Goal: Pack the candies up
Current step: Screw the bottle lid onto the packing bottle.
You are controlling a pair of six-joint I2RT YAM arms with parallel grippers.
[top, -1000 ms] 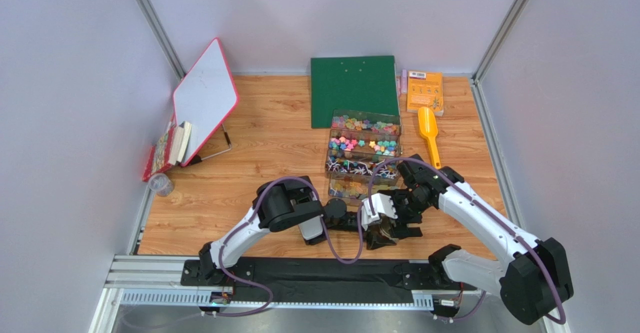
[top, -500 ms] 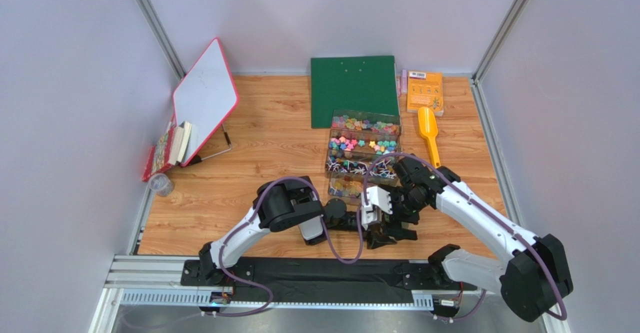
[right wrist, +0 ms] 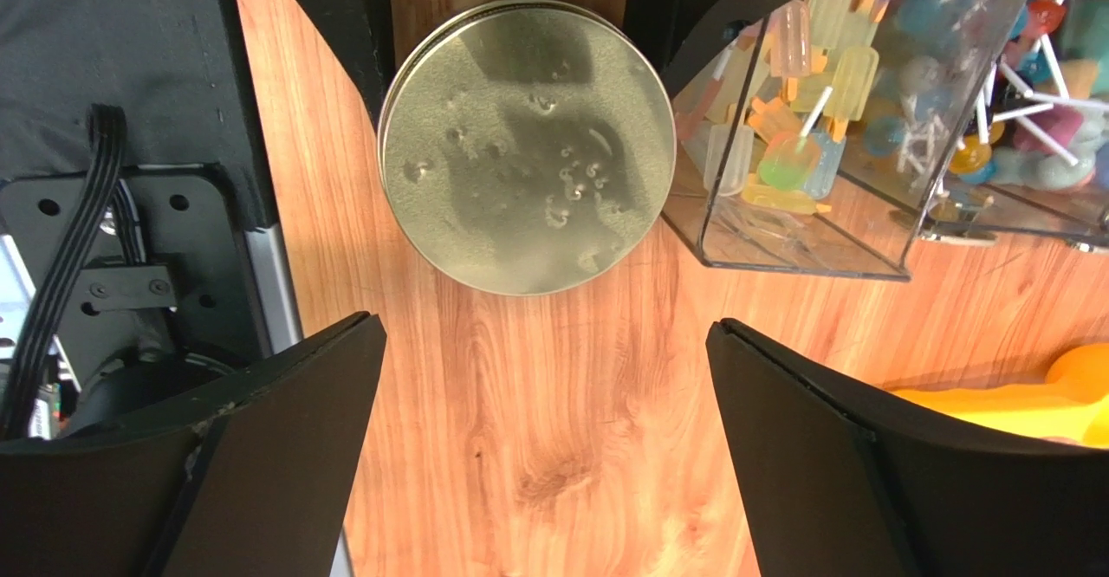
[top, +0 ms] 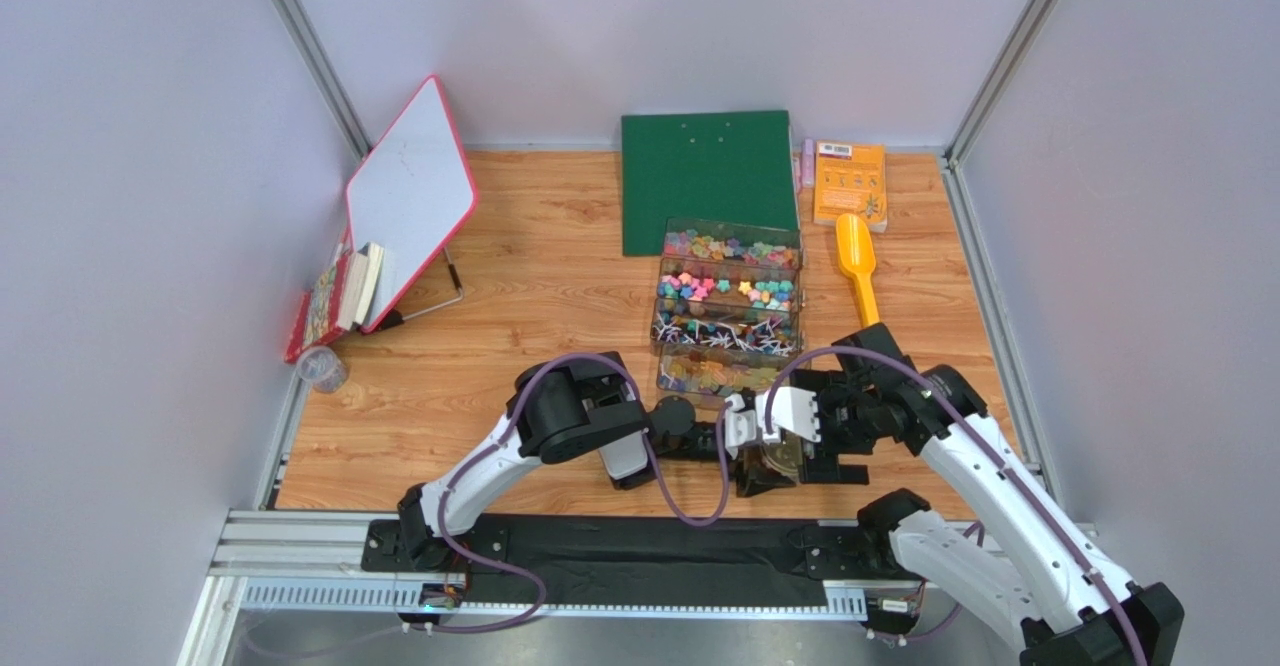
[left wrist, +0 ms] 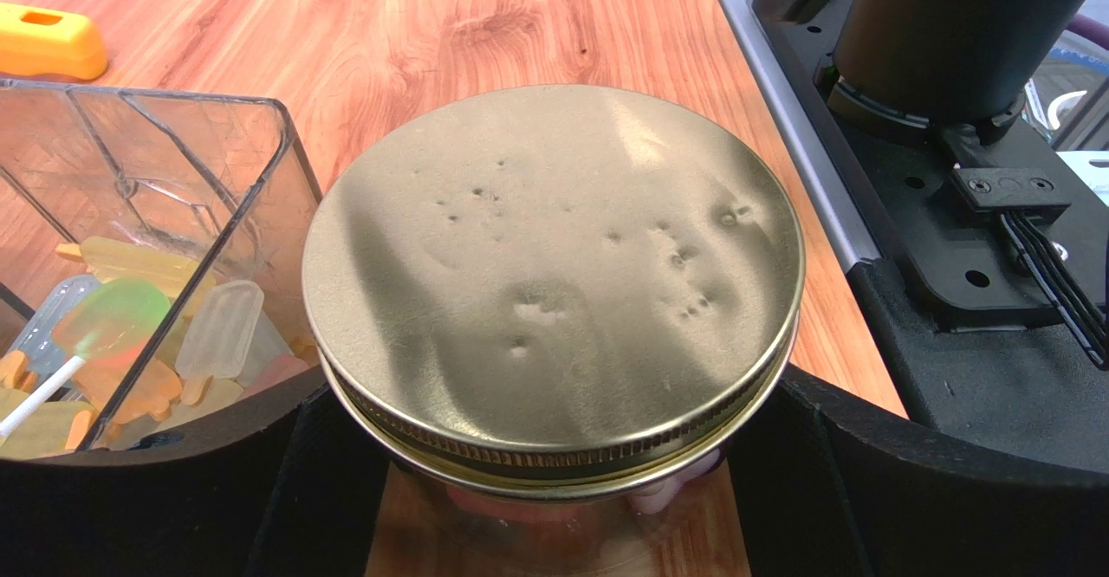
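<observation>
A glass jar with a gold metal lid stands on the wooden table near its front edge. My left gripper is shut on the jar's body below the lid. Pale pink pieces show through the glass. The jar also shows in the top view and the right wrist view. My right gripper is open and empty over bare wood, just right of the jar and pointing at it. The candies fill a clear compartment box behind the jar. The yellow scoop lies right of the box.
The box's near compartment holds ice-lolly-shaped sweets and lollipops. A green board and an orange packet lie at the back. A whiteboard and books lean at the left. The black rail runs along the front.
My right gripper has drawn back to the right, off the top of the jar, and the gold lid now shows. The left gripper and the jar have not moved.
</observation>
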